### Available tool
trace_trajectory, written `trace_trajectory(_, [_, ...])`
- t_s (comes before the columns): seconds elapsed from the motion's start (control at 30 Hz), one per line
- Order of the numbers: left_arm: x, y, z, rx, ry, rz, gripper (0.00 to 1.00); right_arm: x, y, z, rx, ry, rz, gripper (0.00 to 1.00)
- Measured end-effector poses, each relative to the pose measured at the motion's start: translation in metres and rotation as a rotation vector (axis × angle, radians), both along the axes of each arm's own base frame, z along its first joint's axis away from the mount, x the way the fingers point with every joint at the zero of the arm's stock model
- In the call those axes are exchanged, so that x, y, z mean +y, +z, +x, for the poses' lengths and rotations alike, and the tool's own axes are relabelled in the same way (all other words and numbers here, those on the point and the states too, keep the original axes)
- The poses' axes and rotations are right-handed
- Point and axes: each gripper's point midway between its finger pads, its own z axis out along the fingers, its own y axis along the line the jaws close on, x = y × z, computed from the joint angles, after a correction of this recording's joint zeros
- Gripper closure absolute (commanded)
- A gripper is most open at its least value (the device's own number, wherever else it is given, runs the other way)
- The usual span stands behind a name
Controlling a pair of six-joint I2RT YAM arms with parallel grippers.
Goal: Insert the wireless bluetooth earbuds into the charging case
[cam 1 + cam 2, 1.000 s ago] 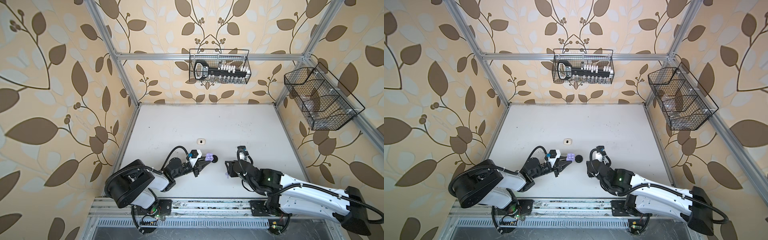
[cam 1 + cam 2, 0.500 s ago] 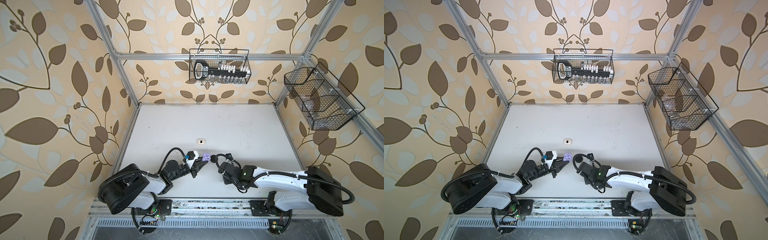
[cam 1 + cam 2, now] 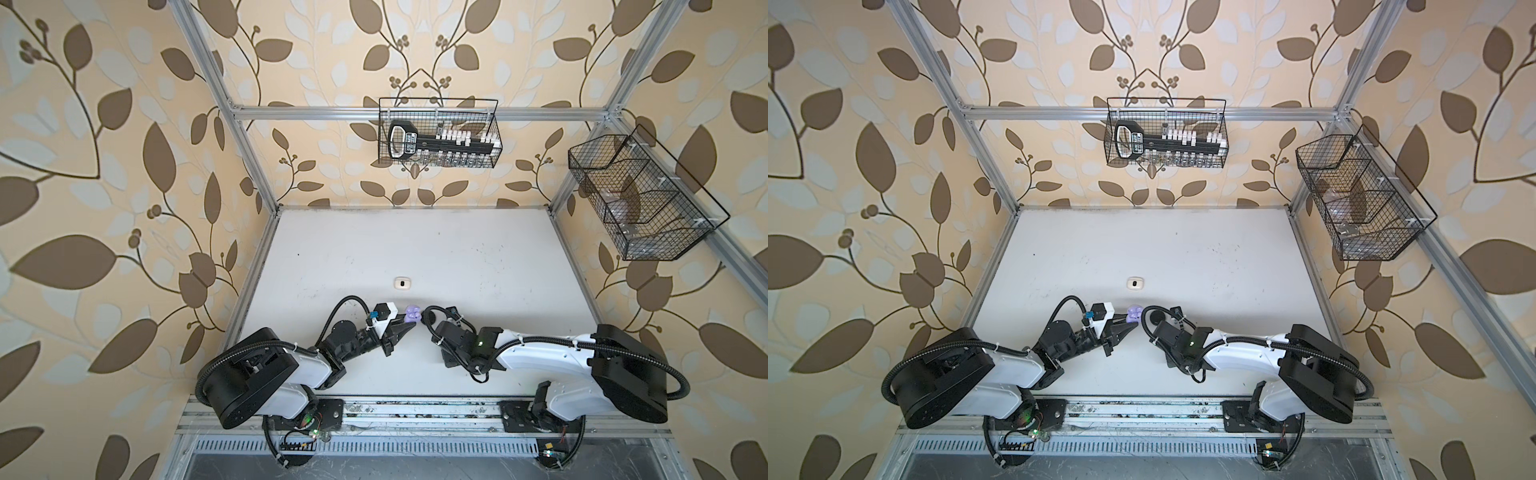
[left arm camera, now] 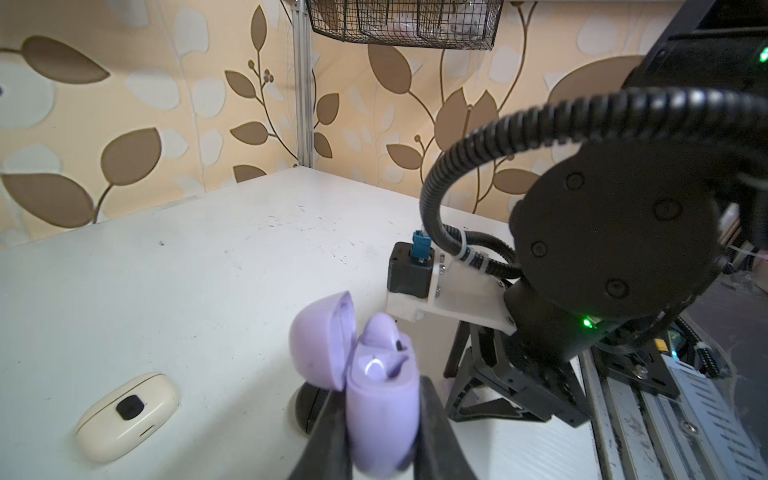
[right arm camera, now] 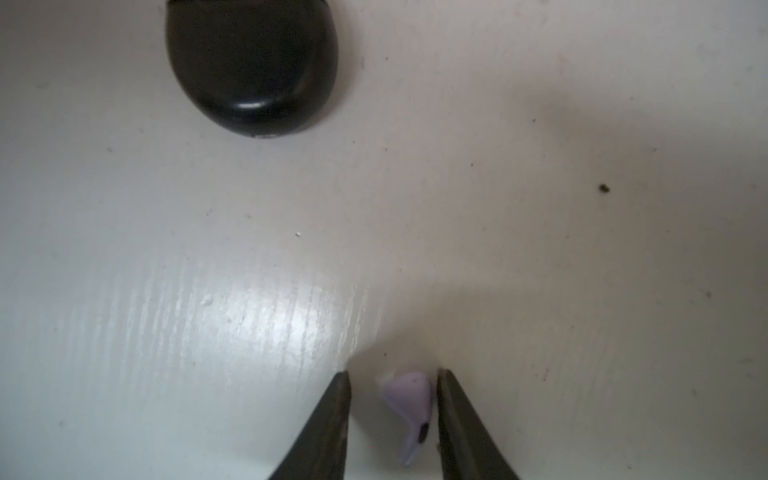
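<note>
My left gripper [image 4: 380,390] is shut on the lavender charging case [image 4: 374,424], held off the table near its front middle in both top views [image 3: 412,312] [image 3: 1134,313]. The lid stands open, and one lavender earbud [image 4: 380,332] sits in the case. A second lavender earbud [image 5: 409,399] lies on the table between the fingers of my right gripper [image 5: 392,374]. That gripper points down and is open. One fingertip touches the earbud; a gap shows on the other side. From above, the right wrist hides those fingers.
A closed black case [image 5: 253,62] lies on the table just beyond the earbud, under the lavender case [image 4: 309,409]. Farther back is a closed white case [image 3: 403,283] [image 4: 129,411]. Wire baskets hang on the back wall [image 3: 438,133] and the right wall [image 3: 640,199].
My right arm swung left toward the lavender case and came down over the loose earbud, its jaws narrowing. The left gripper kept its hold and shifted slightly.
</note>
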Motion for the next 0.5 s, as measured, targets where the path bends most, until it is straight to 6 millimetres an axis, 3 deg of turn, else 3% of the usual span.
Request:
trace_trajectory(0.2, [0.0, 0.0, -0.0001, -0.004, 0.0, 0.002, 1.0, 0.004, 0.0003, 0.004, -0.01, -0.001, 0.012, 0.76])
trace_trajectory(0.5, [-0.0001, -0.0008, 0.0, -0.003, -0.001, 0.005, 1.0, 0.0021, 0.0006, 0.0025, -0.013, -0.007, 0.012, 0.73])
